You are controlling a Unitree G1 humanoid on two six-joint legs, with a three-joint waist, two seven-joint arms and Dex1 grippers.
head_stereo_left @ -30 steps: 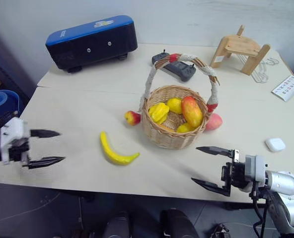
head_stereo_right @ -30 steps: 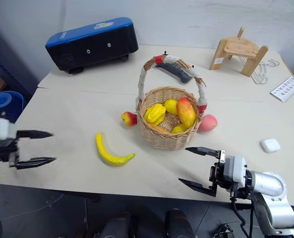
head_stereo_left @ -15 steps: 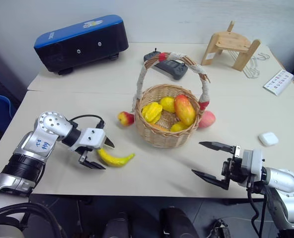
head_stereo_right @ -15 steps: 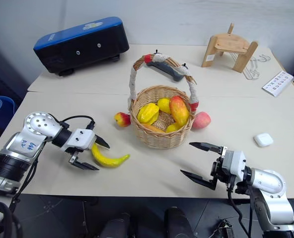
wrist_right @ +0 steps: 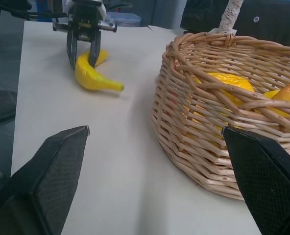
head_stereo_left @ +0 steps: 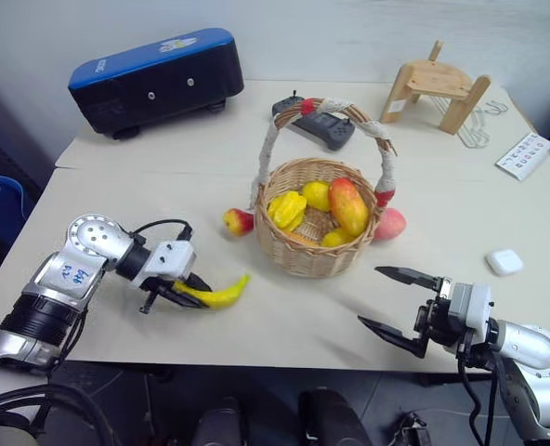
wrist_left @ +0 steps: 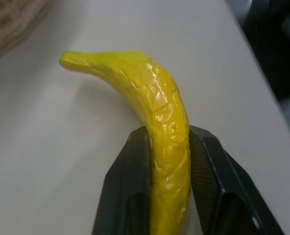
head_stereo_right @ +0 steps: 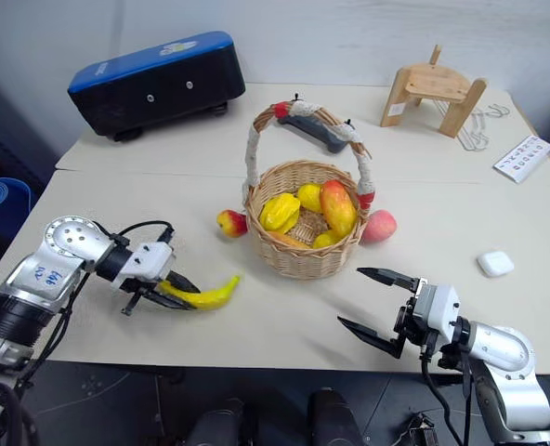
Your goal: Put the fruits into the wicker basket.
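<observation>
Now the left gripper [wrist_left: 168,166] is squeezing the banana [wrist_left: 155,122] near one end — fingers closed tight on its glossy, probably light and slippery skin, the rest jutting ahead toward the wicker basket [head_stereo_left: 305,255]; a mid-body grip might be steadier.

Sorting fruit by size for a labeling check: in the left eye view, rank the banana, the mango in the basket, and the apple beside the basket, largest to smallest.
1. banana, longest, held in the left hand
2. mango
3. apple, clearly smallest
</observation>
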